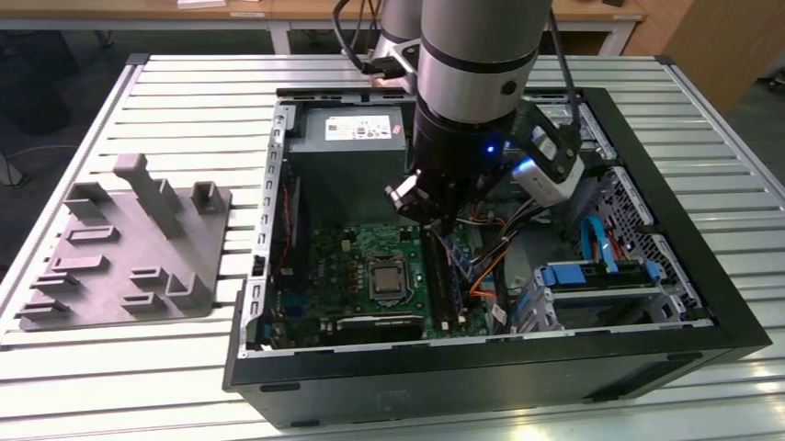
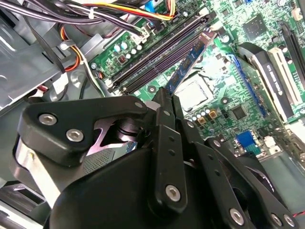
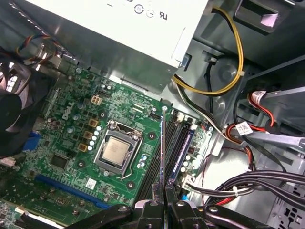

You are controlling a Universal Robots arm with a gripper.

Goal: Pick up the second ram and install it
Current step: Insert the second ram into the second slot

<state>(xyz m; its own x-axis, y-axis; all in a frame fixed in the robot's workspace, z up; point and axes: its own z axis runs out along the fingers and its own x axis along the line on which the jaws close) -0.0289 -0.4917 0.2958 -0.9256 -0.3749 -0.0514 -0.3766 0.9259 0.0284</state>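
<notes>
The gripper (image 1: 432,213) hung inside the open computer case (image 1: 491,367), over the green motherboard (image 1: 337,266). Its fingers were pinched on the second ram (image 3: 162,148), gripping one end of the thin blue-green strip. In both wrist views the strip stuck out from the fingers; in the first it crossed over the black memory slots (image 3: 174,143), in the second it lay between them and the CPU socket (image 3: 116,153). Whether its edge met the board could not be told.

In the exterior view the CPU socket (image 1: 388,278) sat at about 7 o'clock of the gripper and the power supply (image 1: 349,138) at about 11 o'clock. A grey moulded fixture (image 1: 123,248) lay on the slatted table (image 1: 184,92) at 9 o'clock of the case, well apart from it.
</notes>
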